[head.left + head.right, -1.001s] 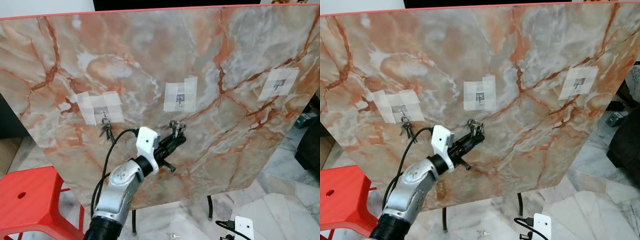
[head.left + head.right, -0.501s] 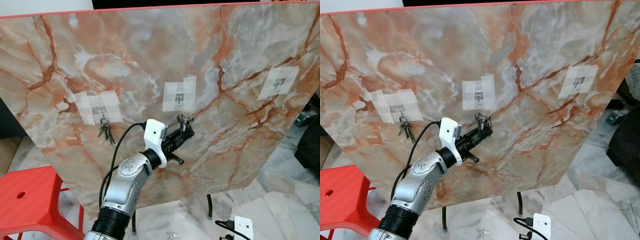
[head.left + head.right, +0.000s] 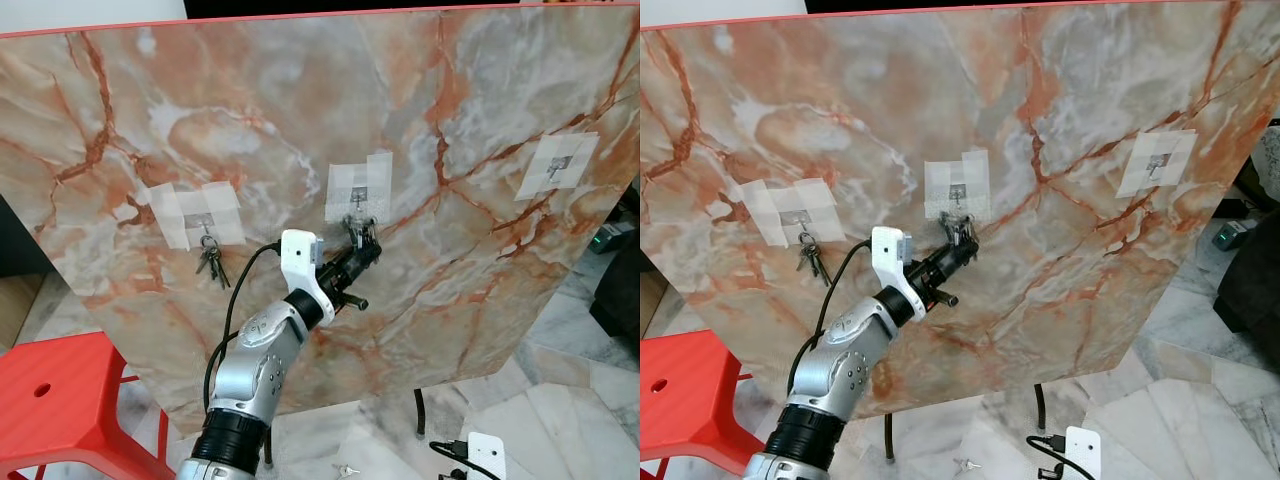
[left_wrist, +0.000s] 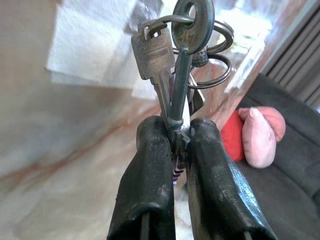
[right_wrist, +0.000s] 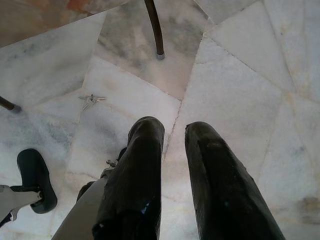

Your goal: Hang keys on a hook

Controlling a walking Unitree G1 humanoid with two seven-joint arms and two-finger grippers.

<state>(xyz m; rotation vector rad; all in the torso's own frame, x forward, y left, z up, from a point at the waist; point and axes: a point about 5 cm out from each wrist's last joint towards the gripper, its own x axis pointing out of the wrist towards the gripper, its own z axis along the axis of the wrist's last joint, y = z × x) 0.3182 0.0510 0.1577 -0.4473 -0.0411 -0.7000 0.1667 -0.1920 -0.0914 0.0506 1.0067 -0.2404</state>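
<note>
With its two black fingers pinched tight on the bunch of keys (image 4: 176, 60), my left gripper (image 3: 360, 256) is raised against the marble board (image 3: 300, 110), and I can see in the left wrist view a flat silver key and a round-headed dark key sticking up from the fingertips (image 4: 150, 150) with split rings behind them. From the head cameras I have the keys right at the lower edge of the middle taped patch (image 3: 358, 190), just under the small middle hook (image 3: 356, 199); whether a ring is touching the hook I cannot tell. On my left another bunch of keys (image 3: 211, 260) hangs from the left hook (image 3: 205, 222), and on the far right a third taped hook (image 3: 557, 168) sits bare. My right gripper (image 5: 172, 137) hangs low over the pale marble floor (image 5: 240, 75), its fingers slightly apart and holding nothing, with a loose key (image 5: 91, 100) lying on the tiles and a red stool (image 3: 60, 410) beside the board.
</note>
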